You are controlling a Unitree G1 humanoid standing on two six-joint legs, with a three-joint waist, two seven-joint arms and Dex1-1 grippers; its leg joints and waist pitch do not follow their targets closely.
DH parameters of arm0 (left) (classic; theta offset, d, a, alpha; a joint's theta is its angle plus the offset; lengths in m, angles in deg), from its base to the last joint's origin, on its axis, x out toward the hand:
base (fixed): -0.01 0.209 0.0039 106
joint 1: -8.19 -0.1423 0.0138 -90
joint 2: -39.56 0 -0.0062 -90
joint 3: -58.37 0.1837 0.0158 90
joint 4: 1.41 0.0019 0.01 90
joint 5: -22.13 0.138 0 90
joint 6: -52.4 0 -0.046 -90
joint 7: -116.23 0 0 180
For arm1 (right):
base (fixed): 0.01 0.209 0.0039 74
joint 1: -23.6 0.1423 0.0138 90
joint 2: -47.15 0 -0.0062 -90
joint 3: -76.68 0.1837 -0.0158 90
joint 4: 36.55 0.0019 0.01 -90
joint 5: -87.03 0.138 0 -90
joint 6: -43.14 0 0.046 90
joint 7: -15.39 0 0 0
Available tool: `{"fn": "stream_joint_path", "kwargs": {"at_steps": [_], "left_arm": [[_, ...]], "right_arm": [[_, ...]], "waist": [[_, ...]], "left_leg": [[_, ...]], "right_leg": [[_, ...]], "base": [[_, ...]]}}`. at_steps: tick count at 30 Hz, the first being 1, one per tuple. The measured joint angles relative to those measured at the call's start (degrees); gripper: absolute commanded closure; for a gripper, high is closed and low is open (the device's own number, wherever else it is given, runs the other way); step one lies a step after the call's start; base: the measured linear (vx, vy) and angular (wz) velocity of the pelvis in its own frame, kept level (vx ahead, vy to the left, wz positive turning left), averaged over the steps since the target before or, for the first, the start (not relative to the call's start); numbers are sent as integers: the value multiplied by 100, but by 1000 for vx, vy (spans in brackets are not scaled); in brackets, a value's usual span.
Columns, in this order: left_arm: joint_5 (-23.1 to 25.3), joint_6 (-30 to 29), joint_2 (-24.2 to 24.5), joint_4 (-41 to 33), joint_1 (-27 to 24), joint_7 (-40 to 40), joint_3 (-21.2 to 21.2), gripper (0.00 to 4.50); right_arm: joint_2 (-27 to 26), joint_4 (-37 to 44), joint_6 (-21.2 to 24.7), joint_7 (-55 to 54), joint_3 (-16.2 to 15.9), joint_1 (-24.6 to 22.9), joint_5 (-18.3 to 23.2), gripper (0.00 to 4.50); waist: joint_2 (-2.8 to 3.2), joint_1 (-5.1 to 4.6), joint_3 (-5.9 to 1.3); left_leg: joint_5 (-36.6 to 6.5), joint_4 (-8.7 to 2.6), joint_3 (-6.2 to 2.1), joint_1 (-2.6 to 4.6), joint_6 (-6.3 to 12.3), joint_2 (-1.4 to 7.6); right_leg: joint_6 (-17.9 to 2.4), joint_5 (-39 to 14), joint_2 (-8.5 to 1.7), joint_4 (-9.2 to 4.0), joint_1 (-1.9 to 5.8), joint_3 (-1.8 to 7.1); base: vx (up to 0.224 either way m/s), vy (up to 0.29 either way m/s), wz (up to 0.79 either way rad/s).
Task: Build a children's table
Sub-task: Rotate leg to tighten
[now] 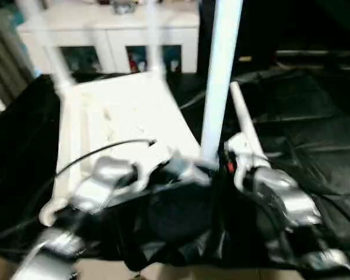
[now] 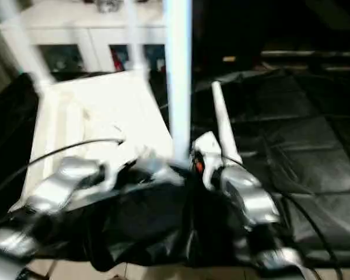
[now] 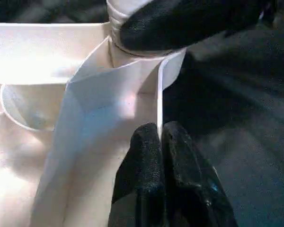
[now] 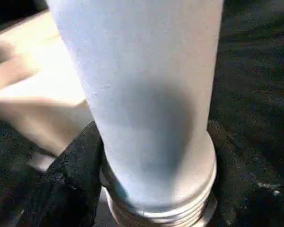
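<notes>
Left eye view sets the tabletop (image 1: 114, 125) upside down on a black cloth (image 1: 315, 146), its ribbed underside up, with its far edge toward the white cabinets (image 1: 111, 41). 2 legs (image 1: 46, 44) stand in the far corner sockets and run off the top of the picture. A 3rd leg (image 1: 221, 76) stands upright at the near right corner, also cut off at the top, and a 4th leg (image 1: 245, 125) lies flat on the cloth just beside that corner, on its right. Bare cloth stretches well to the right of the lying leg; on the left the tabletop's long edge lies near the cloth's dark folds.

In the left wrist view the left gripper (image 3: 161, 137) has its 2 black fingers pressed together at the thin wall of the near right corner; whether the wall is nipped between them is hard to tell. The right gripper (image 4: 151, 189) has its fingers (image 4: 73, 184) set on either side of the upright leg's threaded base, held around it just above the socket.

Both head views are smeared, but the silver forearms (image 1: 99, 181) and the cable (image 1: 99, 150) crossing the tabletop can still be made out, and the near edge of the tabletop is partly hidden behind the arms.
</notes>
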Motion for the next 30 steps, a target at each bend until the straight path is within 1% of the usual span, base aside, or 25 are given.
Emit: {"fn": "stream_joint_path", "kwargs": {"at_steps": [2, 5, 6, 7, 10, 11, 12, 15, 16, 18, 19, 20, 23, 26, 30], "left_arm": [[45, -25, -220, 233, 138, -352, -37, 450], [110, -29, -328, 319, 180, -475, -69, 450], [116, -29, -332, 325, 182, -478, -73, 450], [120, -23, -328, 325, 182, -465, -72, 450], [127, 65, -229, 315, 178, -257, -58, 450], [126, 129, -155, 290, 154, -152, -52, 450], [122, 167, -118, 280, 133, -80, -37, 450], [82, 278, 84, 84, 1, 278, -13, 450], [50, 307, 182, -34, -76, 423, -8, 450], [-26, 397, 416, -294, -238, 836, 51, 450], [-46, 427, 504, -394, -294, 1008, 73, 450], [-85, 448, 623, -525, -347, 1227, 111, 450], [-151, 545, 799, -686, -421, 1661, 215, 450], [-230, 646, 939, -772, -512, 1945, 271, 450], [-249, 667, 1050, -944, -619, 2167, 285, 450]], "right_arm": [[-204, -267, -78, -556, 101, 182, -97, 176], [-244, -445, -211, -672, 140, 250, -133, 176], [-266, -481, -237, -668, 175, 257, -129, 141], [-293, -492, -246, -660, 212, 258, -128, 120], [-298, -495, -286, -430, 223, 255, -126, 85], [-291, -489, -322, -277, 221, 238, -126, 85], [-279, -485, -339, -178, 218, 231, -126, 72], [39, -310, -362, 469, -58, 136, -126, 72], [193, -214, -366, 744, -189, 90, -125, 72], [550, 87, -374, 1449, -424, -70, -117, 72], [650, 170, -373, 1710, -487, -117, -111, 72], [817, 328, -361, 2064, -595, -185, -56, 72], [1131, 618, -360, 2723, -776, -320, 23, 72], [1382, 869, -376, 3164, -887, -451, 65, 72], [1459, 999, -354, 3492, -905, -540, 203, 72]], "waist": [[-3, -10, -3], [-21, -2, -18], [-28, 2, -23], [-31, 4, -25], [-33, -18, -25], [-33, -34, -25], [-33, -42, -25], [-33, -31, -25], [-34, -20, -25], [-34, 37, -25], [-34, 72, -25], [-34, 146, -25], [-34, 257, -25], [-36, 305, -24], [-38, 293, -23]], "left_leg": [[0, 0, -2, 2, 0, 0], [0, -4, -4, 1, 0, 0], [0, -6, -5, 0, 0, 0], [0, -6, -5, 0, 0, 1], [0, -5, -5, -4, 0, 1], [0, -6, -5, -4, 0, 2], [0, -6, -5, -4, 0, 2], [-1, -16, -5, -8, 0, 4], [-3, -20, -5, -12, 0, 4], [-6, -33, -5, -28, 4, 5], [-5, -35, -10, -36, 5, 6], [-4, -35, -9, -45, 13, 7], [4, -27, -9, -64, 33, 7], [-9, -13, -9, -75, 14, 8], [-6, 3, -6, -79, 14, 9]], "right_leg": [[1, 0, 0, 0, 2, -2], [1, 0, 0, 0, 4, -3], [1, 0, 0, 1, 4, -3], [1, 0, 0, 0, 4, -4], [0, 1, 0, 0, -2, -4], [-2, 2, 0, 0, -5, -4], [-4, 4, 1, 2, -6, -5], [-35, 23, 1, 2, -10, -8], [-35, 23, 1, 2, -13, -9], [-27, 17, 1, -2, -27, -14], [-19, 12, 2, -2, -31, -18], [-19, 11, 2, -2, -40, -18], [-22, 8, 1, -3, -47, -16], [-22, 9, 0, -1, -47, -10], [-22, 10, 0, 6, -46, -1]], "base": [[0, 0, 0], [0, 0, 0], [0, 0, 0], [0, 0, 0], [0, 0, 0], [0, 0, 0], [0, 0, 0], [0, 0, 0], [0, 0, 0], [0, 0, 0], [0, 0, 0], [0, 0, 0], [0, 0, 0], [0, 0, 0], [0, 0, 0]]}}
